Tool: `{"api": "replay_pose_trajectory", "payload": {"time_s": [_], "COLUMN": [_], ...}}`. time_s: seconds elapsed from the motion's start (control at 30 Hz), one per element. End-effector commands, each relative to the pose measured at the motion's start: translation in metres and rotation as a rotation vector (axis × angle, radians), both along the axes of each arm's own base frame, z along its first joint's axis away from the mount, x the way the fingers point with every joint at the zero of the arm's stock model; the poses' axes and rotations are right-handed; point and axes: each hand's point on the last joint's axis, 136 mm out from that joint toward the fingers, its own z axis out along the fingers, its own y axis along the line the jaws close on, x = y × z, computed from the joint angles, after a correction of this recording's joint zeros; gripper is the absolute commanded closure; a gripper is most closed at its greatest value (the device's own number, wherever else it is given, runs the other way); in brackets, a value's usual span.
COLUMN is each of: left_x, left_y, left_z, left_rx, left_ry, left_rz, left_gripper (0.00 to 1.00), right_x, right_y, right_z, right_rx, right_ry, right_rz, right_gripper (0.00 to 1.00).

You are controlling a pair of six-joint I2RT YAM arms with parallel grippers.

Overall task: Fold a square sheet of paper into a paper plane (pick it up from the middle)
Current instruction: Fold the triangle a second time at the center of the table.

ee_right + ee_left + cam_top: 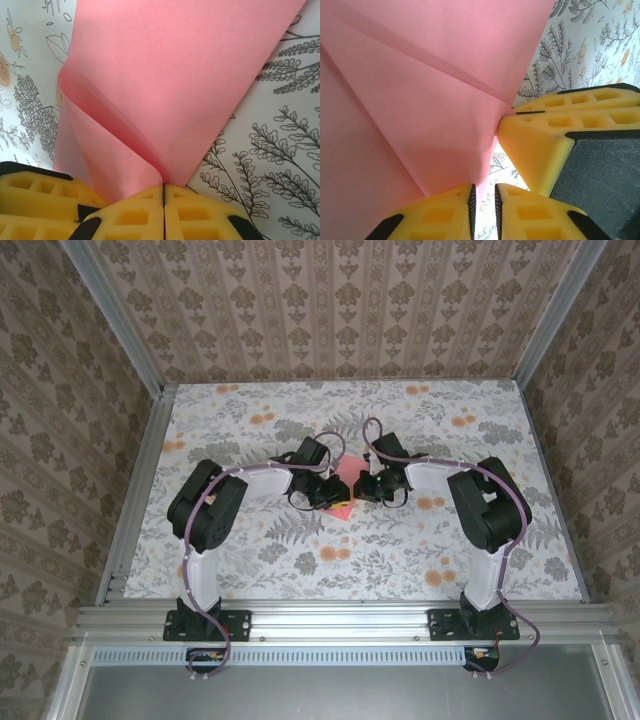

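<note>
We are mid-fold: our right gripper (164, 197) is clamped on the paper (175, 85), which curls up ahead of its fingertips. Our left gripper (484, 207) shows a slit between its jaws at the paper's crease and is perhaps not gripping. Next it must pinch there and press the fold flat.
</note>
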Motion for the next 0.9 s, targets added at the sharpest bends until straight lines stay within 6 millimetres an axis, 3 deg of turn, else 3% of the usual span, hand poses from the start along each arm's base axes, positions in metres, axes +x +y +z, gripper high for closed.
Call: {"api": "replay_pose_trajectory", "payload": {"time_s": [0.0,0.87], "left_x": [-0.003,-0.008], "left_y": [-0.004,-0.002], "left_z": [-0.001,-0.012], "left_rx": [0.005,0.039], "left_ry": [0.008,0.039], "left_rz": [-0.029,-0.033], "left_gripper": [0.80,0.84], "right_x": [0.001,-0.001], "right_y": [-0.006,-0.010], "right_z": [0.009,0.001], "right_rx": [-0.033,-0.059], "right_ry": [-0.026,-0.006], "right_rz": [0.000,-0.011], "right_gripper": [0.91,0.90]}}
